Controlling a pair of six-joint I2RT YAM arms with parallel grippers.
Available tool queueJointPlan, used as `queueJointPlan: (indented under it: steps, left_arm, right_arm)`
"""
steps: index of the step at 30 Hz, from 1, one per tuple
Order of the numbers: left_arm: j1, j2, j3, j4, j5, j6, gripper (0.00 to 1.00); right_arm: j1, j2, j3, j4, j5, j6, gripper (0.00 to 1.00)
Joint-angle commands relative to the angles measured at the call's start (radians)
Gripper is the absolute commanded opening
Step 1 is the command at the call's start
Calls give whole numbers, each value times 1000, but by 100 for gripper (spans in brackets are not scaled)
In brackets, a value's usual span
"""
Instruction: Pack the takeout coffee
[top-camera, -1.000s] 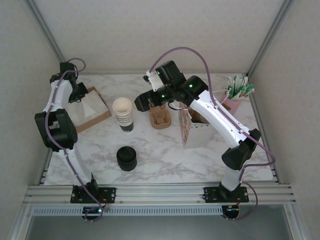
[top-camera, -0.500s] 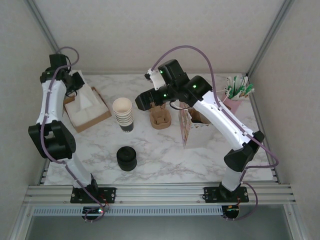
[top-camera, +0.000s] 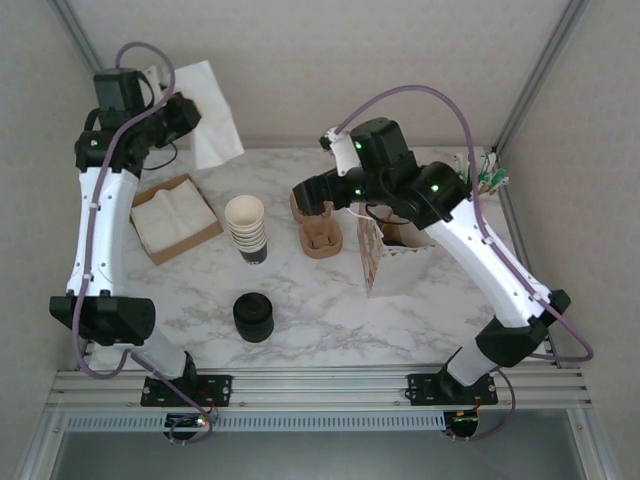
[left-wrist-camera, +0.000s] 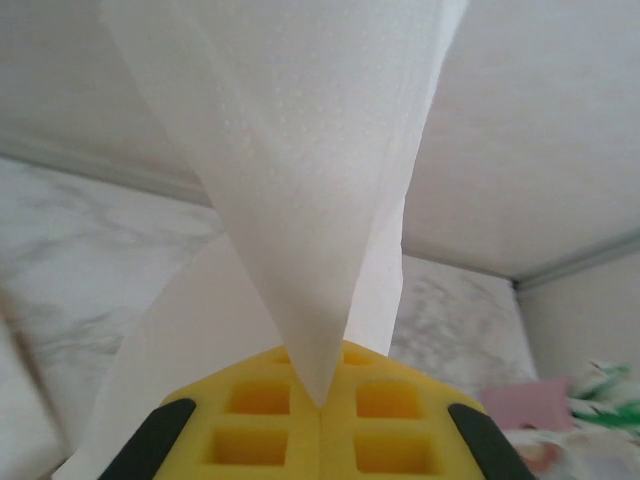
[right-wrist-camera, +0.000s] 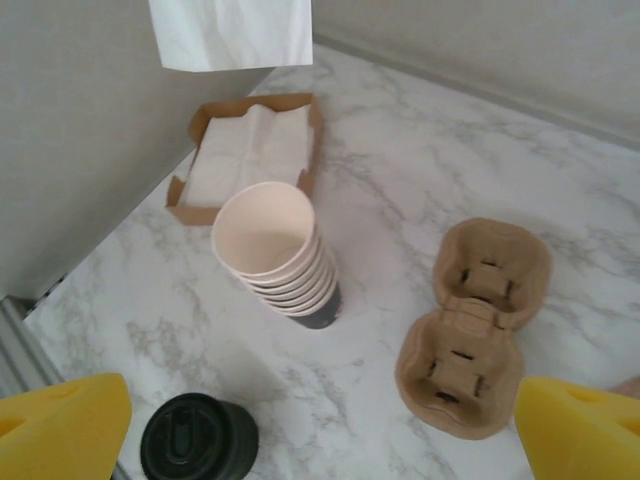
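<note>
My left gripper (left-wrist-camera: 320, 410) is clamped on a white napkin (top-camera: 212, 120). The sheet is pinched at a corner between the yellow pads (left-wrist-camera: 260, 440). The arm holds it high over the 10 o'clock corner of the table (top-camera: 320, 325), and the napkin hangs free above the wall line.

My right gripper (right-wrist-camera: 322, 428) is spread wide with nothing between its fingers. It hangs high above the 12 o'clock end of the carrier (right-wrist-camera: 475, 330). The carrier is a brown pulp two-cup tray lying near the table's centre, and both wells are bare.

The napkin box (right-wrist-camera: 203, 128) sits at 9 to 10 o'clock and has white sheets in it. The cup stack (right-wrist-camera: 270, 240) is just beside it, toward the centre, and tilts a little. Its cups are lidless, with cream rims and a dark wall on the lowest one. The bag (top-camera: 372, 262) stands open at 3 o'clock, near the carrier, and my right forearm crosses over its mouth. The sachets (top-camera: 490, 177) are at 2 o'clock by the right post.

I cannot tell where the coffee is. The one black-topped thing I see is a squat black cylinder (top-camera: 253, 317), alone at 7 to 8 o'clock and well apart from both grippers. From these angles I cannot tell whether it is a lidded cup or only lids.
</note>
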Motion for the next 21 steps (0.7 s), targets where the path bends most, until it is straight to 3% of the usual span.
queueJointPlan:
  steps: [1, 11, 21]
  left_arm:
    - [-70, -22, 71, 40, 50, -52, 0]
    - [-371, -11, 108, 249, 66, -184, 0]
    - [-690, 152, 239, 285, -50, -194, 0]
  right_arm:
    - [7, -95, -50, 32, 157, 22, 99]
    - [9, -355, -225, 39, 529, 110, 99]
    - [8, -526, -314, -73, 772, 219, 99]
